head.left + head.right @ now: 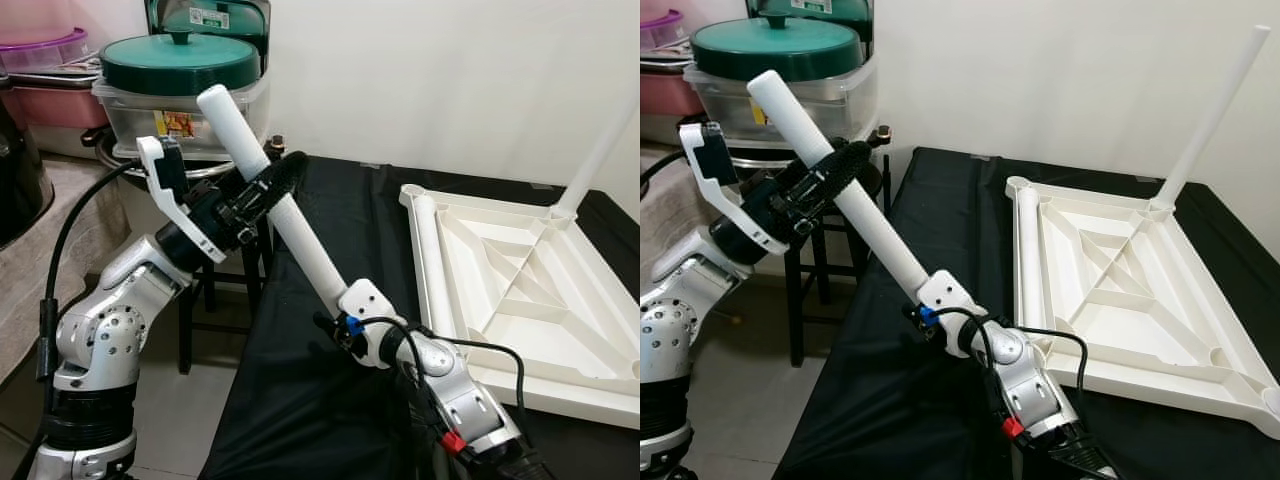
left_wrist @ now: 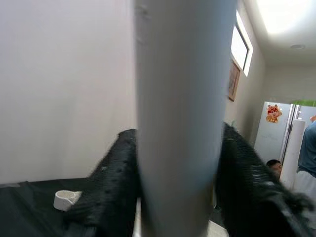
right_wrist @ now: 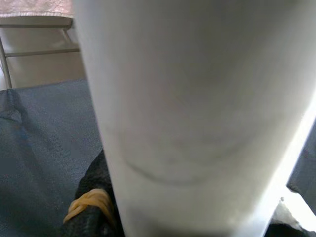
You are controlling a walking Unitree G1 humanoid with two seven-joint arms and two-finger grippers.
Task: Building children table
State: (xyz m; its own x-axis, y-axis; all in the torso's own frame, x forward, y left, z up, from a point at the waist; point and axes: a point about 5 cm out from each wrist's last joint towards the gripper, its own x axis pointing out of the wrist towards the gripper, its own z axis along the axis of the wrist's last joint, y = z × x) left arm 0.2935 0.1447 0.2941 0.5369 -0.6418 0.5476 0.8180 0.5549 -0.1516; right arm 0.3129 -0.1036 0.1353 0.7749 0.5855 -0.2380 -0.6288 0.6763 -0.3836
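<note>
White plastic makes up the long table leg [image 1: 290,220], a round tube held slanting in the air above the near left edge of the black-draped table [image 1: 300,400]. The left gripper [image 1: 268,188] is closed around the tube's upper part, one black finger [image 2: 111,182] pressed on each side of it. The leg's top end sticks out past this gripper, towards a green-lidded pot [image 1: 180,62] on a clear box beyond it. The right gripper [image 1: 345,318] has hold of the tube's lower end, where the leg fills its wrist view; how tightly its fingers sit there cannot be told. To the right of this gripper, well apart from it, the white tabletop [image 1: 1120,290] lies upside down on the cloth, ribs facing up. One fitted leg [image 1: 1210,115] stands upright from its far corner, and another leg [image 1: 1028,265] lies flat along its left edge, nearest the right gripper. A dark stool [image 1: 215,300] stands below the left gripper, beside the table.
</note>
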